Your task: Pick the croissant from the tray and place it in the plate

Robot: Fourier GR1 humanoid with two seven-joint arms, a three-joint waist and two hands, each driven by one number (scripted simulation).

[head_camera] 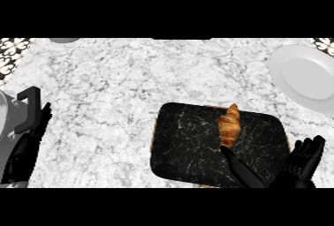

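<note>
A golden-brown croissant (229, 125) lies lengthwise on the upper middle of a black marbled tray (186, 145). A white plate (306, 78) sits at the counter's far right, partly cut by the view's edge. My right hand (297, 165) is open at the tray's lower right, fingers up beside the tray's right edge. Its thumb (238, 167) stretches over the tray, the tip right at the croissant's near end and overlapping it in view. My left hand (24, 148) rests open at the left edge, fingers straight.
A grey pan with a black handle (26, 110) pokes in at the left edge, right above my left hand. A grey round object (63, 39) shows at the top left. White marble counter (117, 88) lies between tray and plate.
</note>
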